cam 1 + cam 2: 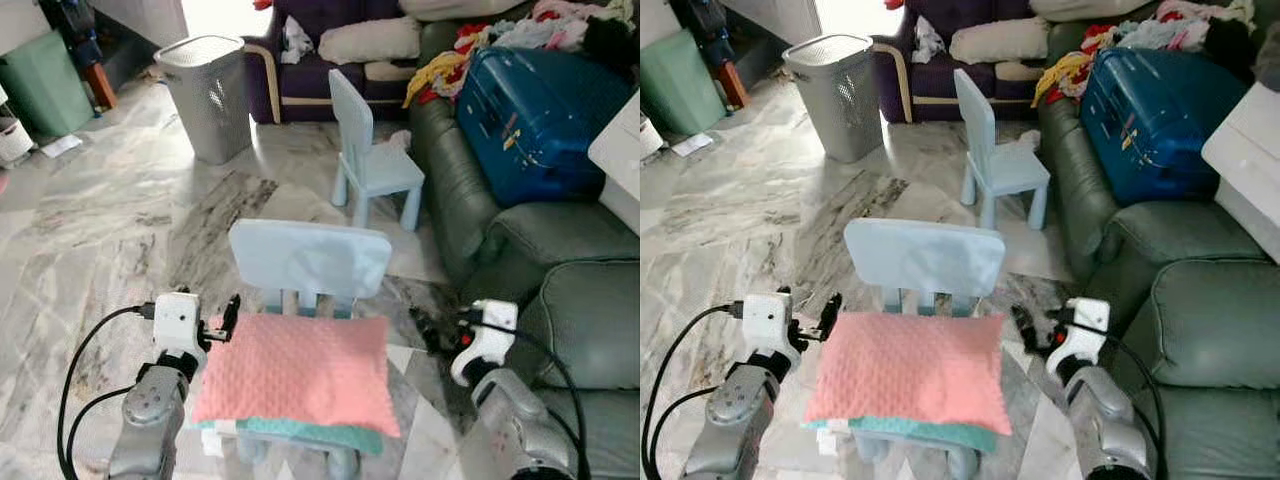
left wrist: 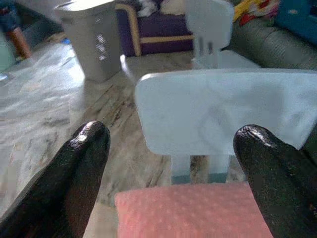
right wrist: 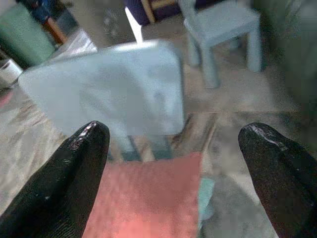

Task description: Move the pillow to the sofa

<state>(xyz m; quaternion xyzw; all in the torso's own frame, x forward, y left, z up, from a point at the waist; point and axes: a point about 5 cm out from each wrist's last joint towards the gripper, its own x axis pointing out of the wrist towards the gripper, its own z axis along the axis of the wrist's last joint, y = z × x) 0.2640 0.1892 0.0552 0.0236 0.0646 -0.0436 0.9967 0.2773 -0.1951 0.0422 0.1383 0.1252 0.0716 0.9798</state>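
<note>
A pink pillow [image 1: 295, 368] with a teal underside lies on the seat of a small light-blue chair [image 1: 308, 258] straight in front of me. My left gripper [image 1: 228, 318] is open at the pillow's left edge, its fingers [image 2: 81, 163] spread wide with the pillow's corner [image 2: 193, 210] between and beyond them. On the other side, my right gripper [image 1: 432, 328] is open just off the pillow's right edge; the pillow [image 3: 148, 198] shows between its fingers [image 3: 74, 168]. The green leather sofa [image 1: 560, 300] stands to the right.
A blue suitcase [image 1: 535, 105] and piled clothes sit on the sofa's far seat. A second light-blue chair [image 1: 370, 160] stands ahead near the sofa. A grey laundry basket [image 1: 207, 95] is at the back left, a purple armchair [image 1: 310, 70] behind it. Marble floor lies left.
</note>
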